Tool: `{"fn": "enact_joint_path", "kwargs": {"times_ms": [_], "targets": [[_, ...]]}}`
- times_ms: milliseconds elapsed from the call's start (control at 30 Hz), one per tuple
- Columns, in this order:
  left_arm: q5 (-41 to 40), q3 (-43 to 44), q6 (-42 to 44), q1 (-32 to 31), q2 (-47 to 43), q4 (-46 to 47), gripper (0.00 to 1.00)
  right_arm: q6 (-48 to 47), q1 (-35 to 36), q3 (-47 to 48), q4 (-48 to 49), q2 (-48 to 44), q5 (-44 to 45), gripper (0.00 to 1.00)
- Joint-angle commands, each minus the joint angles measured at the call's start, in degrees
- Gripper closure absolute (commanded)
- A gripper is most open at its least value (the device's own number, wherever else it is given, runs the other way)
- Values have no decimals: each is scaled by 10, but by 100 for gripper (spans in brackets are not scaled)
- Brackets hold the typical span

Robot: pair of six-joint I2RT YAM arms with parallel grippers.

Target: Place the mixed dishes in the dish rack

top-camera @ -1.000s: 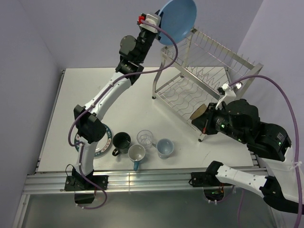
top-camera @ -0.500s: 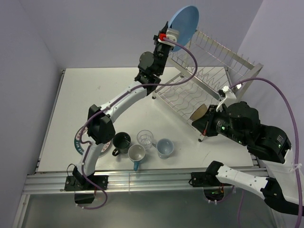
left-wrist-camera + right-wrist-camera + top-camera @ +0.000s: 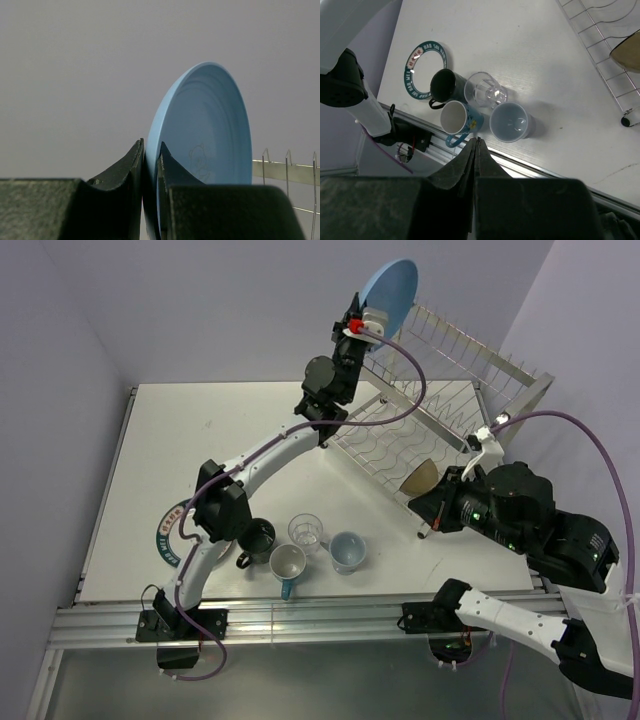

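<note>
My left gripper (image 3: 366,322) (image 3: 150,150) is shut on the rim of the large light-blue plate (image 3: 391,288) (image 3: 210,125), held on edge high above the far left end of the dish rack (image 3: 445,405) (image 3: 287,172). My right gripper (image 3: 420,504) (image 3: 477,141) is shut and empty, hovering by the rack's near end. On the table near the front stand the dark mug (image 3: 258,537) (image 3: 445,86), clear glass (image 3: 306,532) (image 3: 486,90), white-and-blue mug (image 3: 287,566) (image 3: 456,117) and light-blue cup (image 3: 347,551) (image 3: 511,121). The teal-rimmed white plate (image 3: 178,532) (image 3: 425,70) lies left, partly behind my left arm.
A bowl with a tan-looking inside (image 3: 420,477) (image 3: 627,50) sits in the rack's lower tier at its near end. Purple walls stand close behind and right of the rack. The table's metal rail (image 3: 320,618) runs along the front edge.
My left arm has swung the light-blue plate to the right and turned it more edge-on above the rack's upper tier. The teal-rimmed plate is more uncovered. My right arm shifted slightly right.
</note>
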Motion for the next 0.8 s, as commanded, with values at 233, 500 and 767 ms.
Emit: {"fn": "enact_joint_path", "kwargs": {"times_ms": [233, 500, 767], "targets": [[-8, 76, -25, -6, 29, -12, 98, -15, -2, -10, 21, -5, 10, 100], [-10, 73, -32, -12, 38, -9, 48, -17, -2, -18, 15, -16, 13, 100], [-14, 89, -38, -15, 32, -14, 1, -20, -2, -26, 26, -20, 10, 100]]}}
